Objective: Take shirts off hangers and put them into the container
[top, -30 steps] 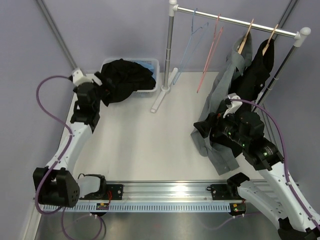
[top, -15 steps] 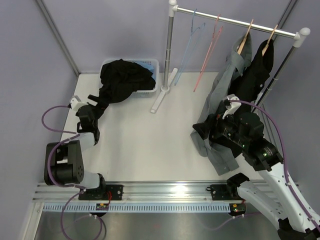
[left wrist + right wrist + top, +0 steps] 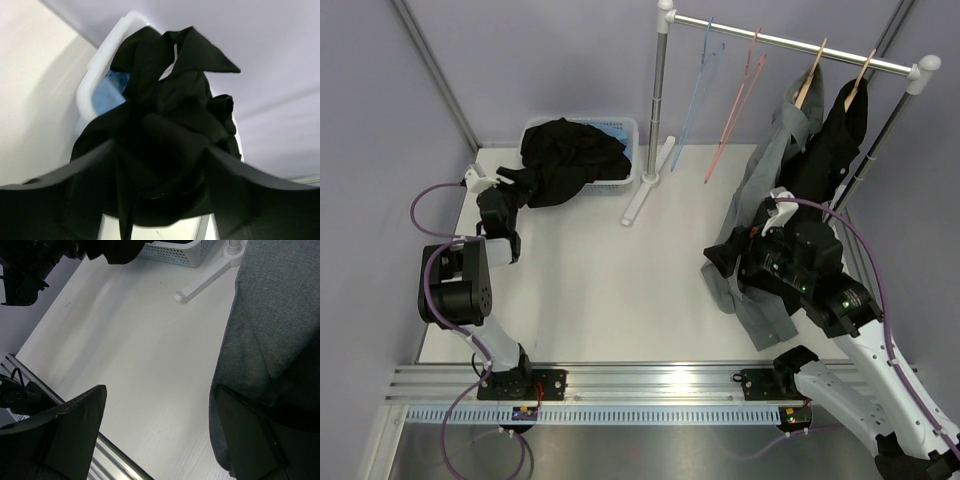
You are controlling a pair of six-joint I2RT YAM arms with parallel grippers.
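Observation:
A black shirt (image 3: 570, 155) is heaped in the white container (image 3: 628, 128) over a light blue shirt (image 3: 111, 92). Part of it hangs over the container's left rim. My left gripper (image 3: 512, 185) is at that overhang, jaws apart with black cloth (image 3: 165, 135) bunched between the fingers (image 3: 75, 190). A grey shirt (image 3: 770, 170) and another black shirt (image 3: 835, 140) hang on wooden hangers (image 3: 812, 72). The blue hanger (image 3: 695, 95) and pink hanger (image 3: 740, 95) hang bare. My right gripper (image 3: 723, 262) is open at the grey shirt's lower left edge (image 3: 270, 325), its right finger (image 3: 250, 435) against the cloth.
The white-and-chrome rail (image 3: 790, 43) stands at the back right, its foot (image 3: 642, 200) running across the table beside the container. A metal track (image 3: 650, 380) lines the near edge. Purple walls close in the left and back.
My left arm came down at the container's edge, and its jaws have begun to narrow. The right arm has barely moved. The pink hanger sways slightly.

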